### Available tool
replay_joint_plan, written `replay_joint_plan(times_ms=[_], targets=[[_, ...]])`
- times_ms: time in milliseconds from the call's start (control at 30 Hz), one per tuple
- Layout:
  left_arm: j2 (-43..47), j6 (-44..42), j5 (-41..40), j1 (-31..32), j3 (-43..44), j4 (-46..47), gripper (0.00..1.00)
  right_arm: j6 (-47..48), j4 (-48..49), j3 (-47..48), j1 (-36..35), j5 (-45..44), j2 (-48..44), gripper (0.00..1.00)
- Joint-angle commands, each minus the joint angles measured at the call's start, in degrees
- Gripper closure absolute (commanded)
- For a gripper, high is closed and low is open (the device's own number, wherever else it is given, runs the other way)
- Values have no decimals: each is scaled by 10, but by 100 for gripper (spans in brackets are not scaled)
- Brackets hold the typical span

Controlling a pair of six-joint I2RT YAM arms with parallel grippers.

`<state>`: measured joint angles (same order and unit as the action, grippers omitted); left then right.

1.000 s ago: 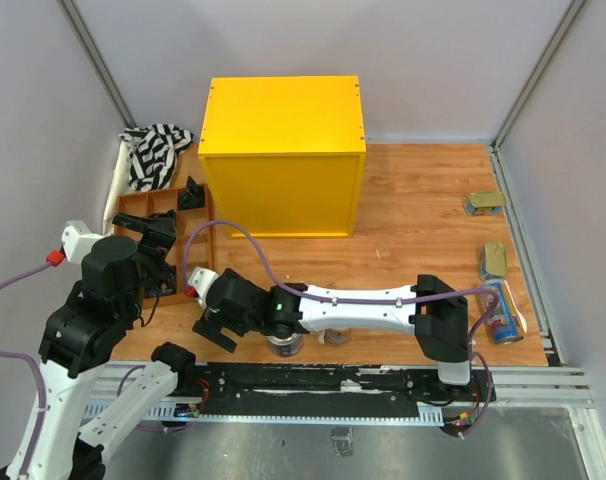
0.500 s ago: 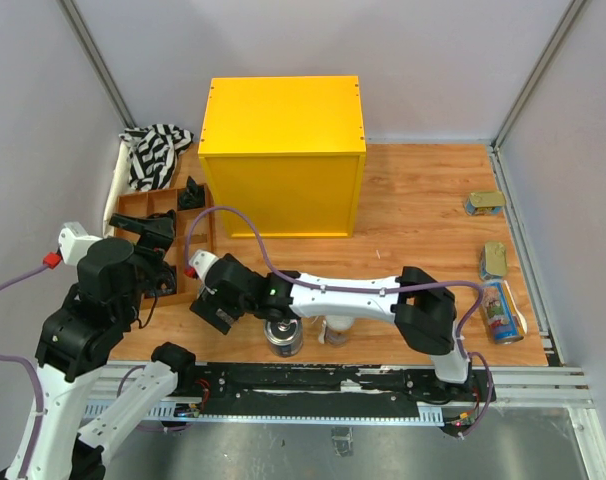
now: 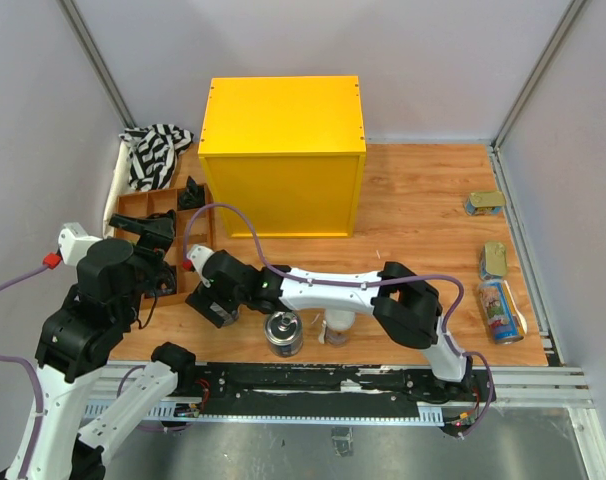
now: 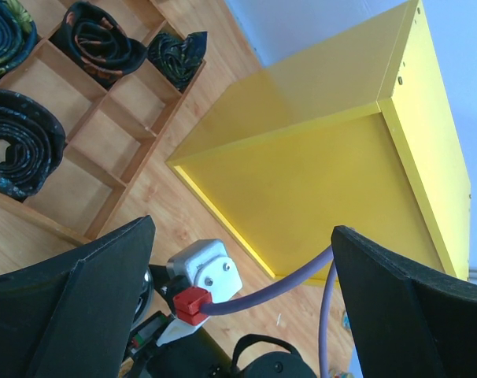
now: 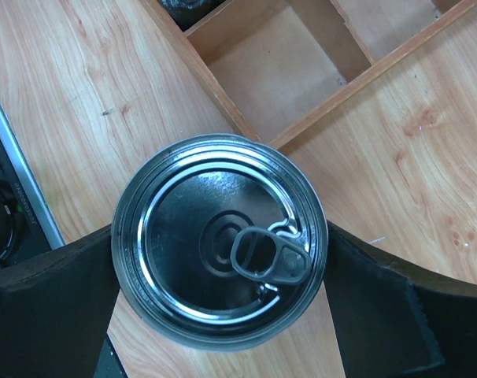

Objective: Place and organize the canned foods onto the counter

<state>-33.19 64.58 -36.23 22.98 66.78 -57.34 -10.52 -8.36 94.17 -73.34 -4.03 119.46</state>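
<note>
— Status of the right hand?
— Stretched across to the left, low over a wide silver-topped can. Fingers apart, one each side of it, nothing clamped. Set that way, by the look, to close on the round wall rather than the lid.
— Whereabouts of that can?
— Upright on the wooden bench, just beside the near right corner of the compartment tray, close to the near edge. Hidden under the hand from above.
— And the left hand?
— Spread wide, holding nothing, poised above the tray; probably to leave the right arm room.
— Other cans?
— All down on the bench: second silver-topped can and white-lidded can under the right arm; slim can on its side, gold tin and second gold tin at the right edge. None on the yellow cabinet yet.
— Next?
— Likely close, lift clear of the tray rim, carry up to the cabinet top.
</note>
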Motion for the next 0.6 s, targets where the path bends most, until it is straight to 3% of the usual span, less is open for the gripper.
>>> replay_joint_plan(times_ms=[0,67,200,433,567], targets=[[10,10,-6,3,-8,6,1,8,34,9,11,21,10,4],[13,13,-5,3,-11,6,1,5,41,0,17,39,8,17],[19,16,-8,3,-11,5,1,-14,53,-28,35,76,-7,53],[33,23,-10,3,-13,9,1,2,48,-46,45,100,-51,95],[41,22,-11,3,-17,14,1,18,27,-32,45,94,-76,99]])
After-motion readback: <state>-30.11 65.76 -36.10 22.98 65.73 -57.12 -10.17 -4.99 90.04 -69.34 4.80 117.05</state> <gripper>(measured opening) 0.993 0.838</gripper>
